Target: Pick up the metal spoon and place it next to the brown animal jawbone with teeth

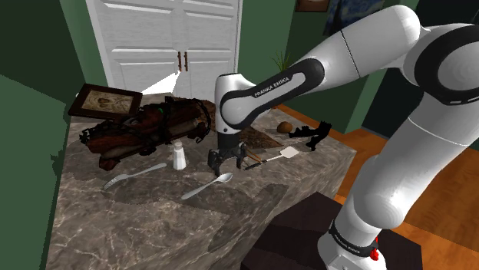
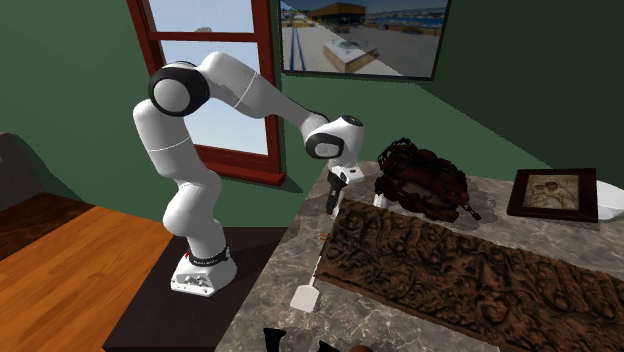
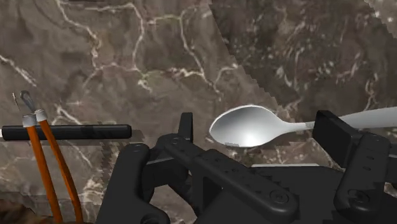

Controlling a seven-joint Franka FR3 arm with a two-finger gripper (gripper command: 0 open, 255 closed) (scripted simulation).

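**Open gripper poised over the spoon's bowl**

A white salt shaker [image 1: 179, 156] stands upright on the marble tabletop [image 1: 138, 226] and serves as the marker here; the metal spoon [image 1: 206, 186] lies flat on the marble just beside the shaker, nearer the shoulder camera and toward that view's right, hollow side up, its handle running to the lower left; the gripper [image 1: 223, 162] hangs straight down just above the spoon's bowl, near the shaker on the shoulder view's right of it; in the wrist view the black fingers [image 3: 331, 130] stand wide apart with the shiny bowl between them, and neither is seen pressing the metal, so the spoon is not held; a silver fork [image 1: 134, 176] lies near the shaker on its other side, toward the shoulder view's left; beyond the shaker from that camera sprawls a dark red-brown strapped bundle [image 1: 150, 126], with a framed picture [image 1: 105, 100] propped further back; the brown jawbone [image 2: 470, 270], a long rough-surfaced piece, lies flat well to the shoulder view's right of the shaker, past the gripper; a white-bladed spatula [image 1: 281, 156] lies just beside it, and I cannot tell whether the two touch; the spatula's black handle and a metal-tipped tool with two orange handles rest on the marble on the far side of the gripper from the shaker
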